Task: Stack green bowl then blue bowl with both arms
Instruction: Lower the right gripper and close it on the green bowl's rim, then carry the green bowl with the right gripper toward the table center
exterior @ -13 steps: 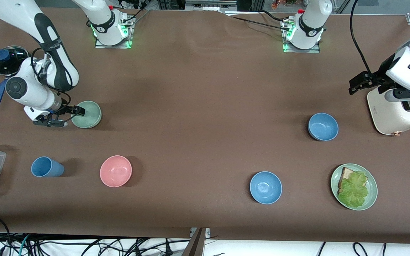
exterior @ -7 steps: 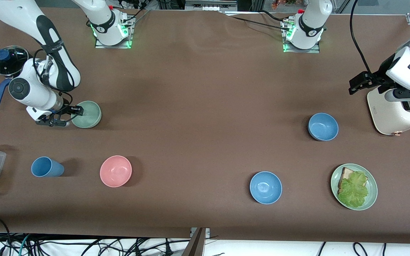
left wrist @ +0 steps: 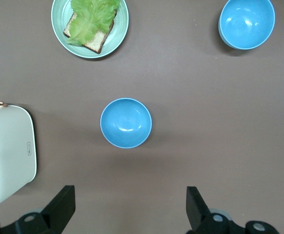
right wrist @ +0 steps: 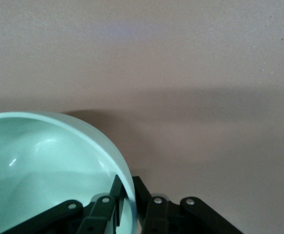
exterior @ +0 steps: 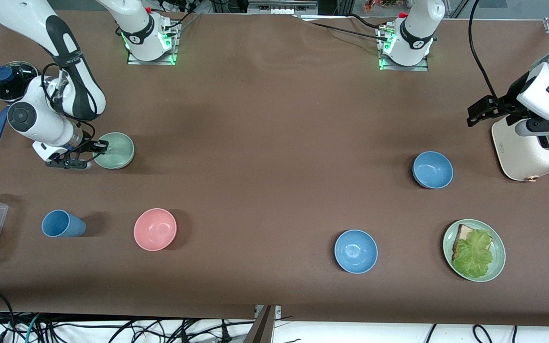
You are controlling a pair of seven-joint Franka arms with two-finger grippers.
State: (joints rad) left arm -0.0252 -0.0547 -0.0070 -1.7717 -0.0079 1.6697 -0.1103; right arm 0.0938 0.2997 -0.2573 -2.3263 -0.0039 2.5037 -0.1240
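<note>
The brown table [exterior: 274, 143] carried all objects; the white toaster [exterior: 532, 152] stood at the left arm's end, and the left gripper [left wrist: 130, 207] hung in the air beside it, over the table near one blue bowl [left wrist: 126, 123], its fingers [left wrist: 61, 204] spread wide with nothing between them; this arm waited. The right gripper [exterior: 94, 151] sat low at the right arm's end, its two fingers [right wrist: 142, 195] closed on the rim of the green bowl [exterior: 115, 150], one inside the wall and one outside; whether the bowl rested on the table or was slightly raised could not be told. The green plate with bread and lettuce [exterior: 474, 250] lay near the front camera at the left arm's end. A second blue bowl [exterior: 356, 251] lay beside the plate, toward the table's middle. The pink bowl [exterior: 155, 229] and the blue cup [exterior: 62, 224] lay nearer the front camera than the green bowl.
</note>
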